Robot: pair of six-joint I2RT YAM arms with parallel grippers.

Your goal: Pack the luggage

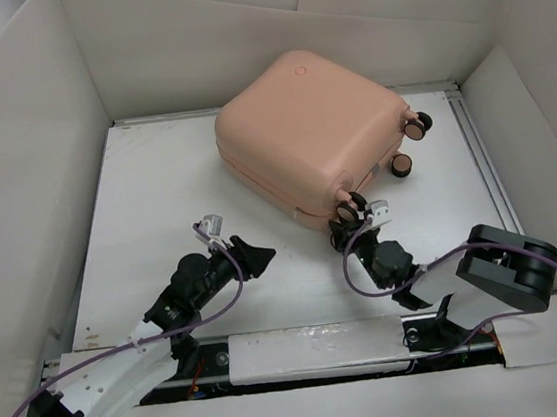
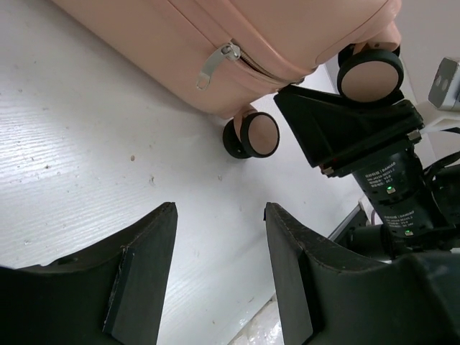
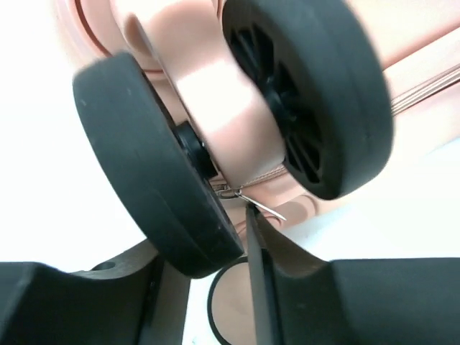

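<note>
While the luggage (image 1: pixel 315 134) lay closed at upper centre, its near wheel (image 1: pixel 353 203) met the nearer right gripper (image 1: pixel 349 226), its jaws partly open, whether closing or not untellable; the left gripper (image 1: pixel 257 255), jaws apart and empty, sat lower left.

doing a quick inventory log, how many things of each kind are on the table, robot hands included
luggage: 1
robot hands: 2 (left hand, right hand)
total: 3

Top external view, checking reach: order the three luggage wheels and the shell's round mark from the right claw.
1. Near wheel, at the right claw.
2. Middle wheel, right side.
3. Back wheel, farther back.
4. Round mark, far top of luggage.
</note>
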